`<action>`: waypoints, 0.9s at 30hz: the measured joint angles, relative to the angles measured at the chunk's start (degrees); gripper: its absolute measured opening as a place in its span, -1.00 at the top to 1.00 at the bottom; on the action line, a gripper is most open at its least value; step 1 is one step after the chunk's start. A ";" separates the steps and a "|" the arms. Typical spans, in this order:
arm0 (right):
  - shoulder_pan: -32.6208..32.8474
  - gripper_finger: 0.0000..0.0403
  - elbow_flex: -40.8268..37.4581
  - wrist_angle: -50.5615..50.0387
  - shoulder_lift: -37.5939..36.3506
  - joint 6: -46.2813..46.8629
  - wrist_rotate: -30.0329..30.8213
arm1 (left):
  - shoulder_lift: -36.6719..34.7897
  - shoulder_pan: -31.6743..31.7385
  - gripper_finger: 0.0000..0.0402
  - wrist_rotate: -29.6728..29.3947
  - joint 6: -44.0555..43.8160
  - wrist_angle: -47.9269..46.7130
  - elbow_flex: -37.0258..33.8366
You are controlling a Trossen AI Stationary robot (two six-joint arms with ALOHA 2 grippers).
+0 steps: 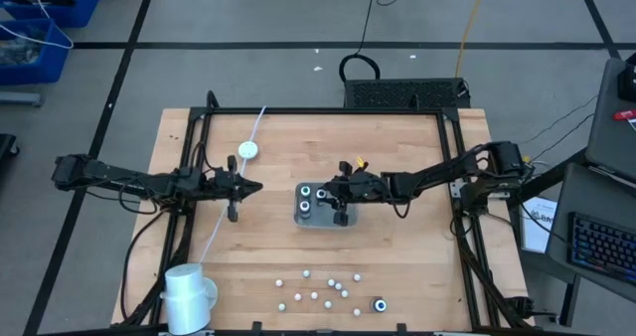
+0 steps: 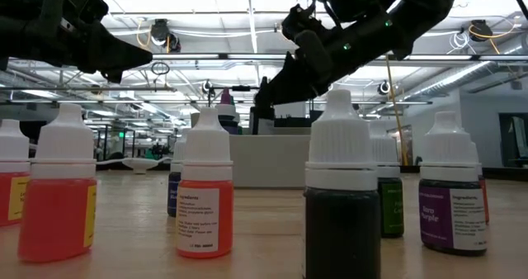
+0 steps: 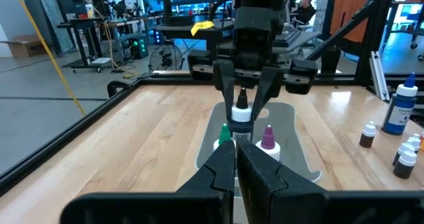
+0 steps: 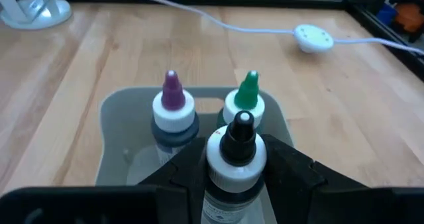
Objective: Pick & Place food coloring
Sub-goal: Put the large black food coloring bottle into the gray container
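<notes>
Black-tipped bottle sits clamped in the right gripper over the grey tray — light, rigid, slick plastic; grip the body; left gripper is shut, empty.

I note a grey floor crossed by dark tape lines, blue bins at one corner, ceiling strip lights, workbenches, and a seated person beyond.

The table is pale wood, smooth and matt (grain showing); the grey tray looks like dull plastic, and the black-tipped bottle has a glossy plastic cap.
</notes>
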 joint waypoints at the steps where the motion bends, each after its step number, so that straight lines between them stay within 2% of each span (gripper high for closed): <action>1: 0.00 0.43 0.00 -0.10 0.04 -0.02 0.02 | 0.00 0.00 0.89 -0.05 0.00 0.00 0.00; 13: -1.26 0.43 0.00 4.37 4.83 -1.41 -0.69 | 0.00 0.00 0.89 -0.11 0.44 0.01 0.00; 27: -1.90 0.36 0.00 4.16 4.87 -1.67 -1.53 | 0.00 0.00 0.89 -0.10 0.20 0.00 0.00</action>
